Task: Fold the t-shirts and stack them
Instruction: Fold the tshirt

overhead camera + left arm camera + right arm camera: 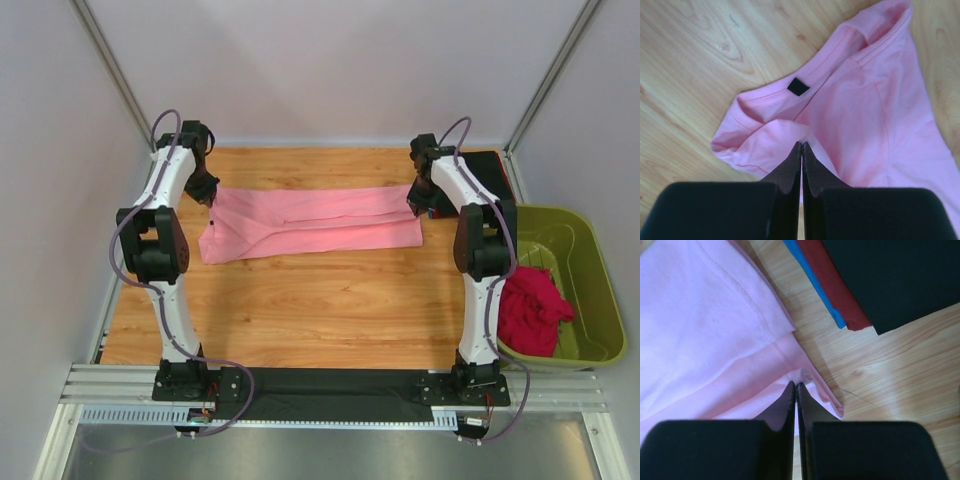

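**A:** How far along is the folding?

**B:** Partway. A stack (900, 280) of folded shirts lies at the far right corner of the table (320, 310), black on top with red and blue showing beneath. The pink shirt (310, 222) lies across the far half of the table, just left of that stack. It is doubled lengthwise into a long band, but not yet into a rectangle.

**A:** And the grippers?

**B:** Each is at one end of the pink shirt. The left gripper (801, 145) is at the collar end, near the black tag (798, 86). Its jaws are pressed together, and a raised flap of pink cloth meets its tips. The right gripper (794, 385) is at the hem corner, also clamped, with the cloth puckered at its tips. I judge both to be pinching the shirt.

**A:** What is left to do?

**B:** The pink shirt needs its cross folds, then a place on the stack. A magenta shirt (530, 305) lies crumpled in the tub (600, 290) at the right, unfolded.

**A:** Anything you cannot see?

**B:** From above, the right arm covers most of the stack, so I cannot count its shirts. Each wrist view shows only one end of the pink shirt. The jaws hide how much cloth is between them. Whether the tub holds more under the magenta shirt is unclear.
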You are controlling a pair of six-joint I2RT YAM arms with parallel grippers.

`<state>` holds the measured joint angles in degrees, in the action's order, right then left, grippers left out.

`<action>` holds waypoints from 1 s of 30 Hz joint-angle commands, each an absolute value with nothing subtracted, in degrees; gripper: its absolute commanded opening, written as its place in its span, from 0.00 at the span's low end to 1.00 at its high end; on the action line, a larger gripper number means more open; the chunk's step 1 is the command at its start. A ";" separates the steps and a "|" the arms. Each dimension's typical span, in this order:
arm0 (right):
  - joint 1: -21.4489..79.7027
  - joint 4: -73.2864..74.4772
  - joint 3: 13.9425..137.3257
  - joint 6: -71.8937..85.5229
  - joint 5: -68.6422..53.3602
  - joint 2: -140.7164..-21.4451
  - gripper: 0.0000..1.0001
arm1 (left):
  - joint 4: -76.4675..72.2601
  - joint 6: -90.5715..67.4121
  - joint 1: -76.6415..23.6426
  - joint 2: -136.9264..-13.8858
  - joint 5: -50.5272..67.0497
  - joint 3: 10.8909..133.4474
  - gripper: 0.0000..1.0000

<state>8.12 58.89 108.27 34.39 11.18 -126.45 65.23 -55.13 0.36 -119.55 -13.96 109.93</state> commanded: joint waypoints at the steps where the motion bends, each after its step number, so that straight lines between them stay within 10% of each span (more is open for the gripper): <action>1: 7.65 58.01 111.97 32.78 11.60 -127.61 0.00 | 66.44 -54.84 0.09 -121.45 -15.29 115.57 0.00; 17: 7.29 59.06 120.66 31.99 11.78 -133.85 0.04 | 66.44 -54.14 0.09 -127.53 -14.68 120.93 0.00; 23: 7.21 62.05 122.36 30.76 12.04 -131.58 0.31 | 73.12 -51.51 0.09 -129.03 -17.31 128.92 0.34; 30: 7.29 60.31 108.66 30.67 8.80 -122.00 0.25 | 68.84 -46.24 -1.39 -114.82 -17.59 111.48 0.35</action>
<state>7.42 60.82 113.06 31.57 10.72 -127.42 69.06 -49.87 0.23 -123.37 -17.67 118.24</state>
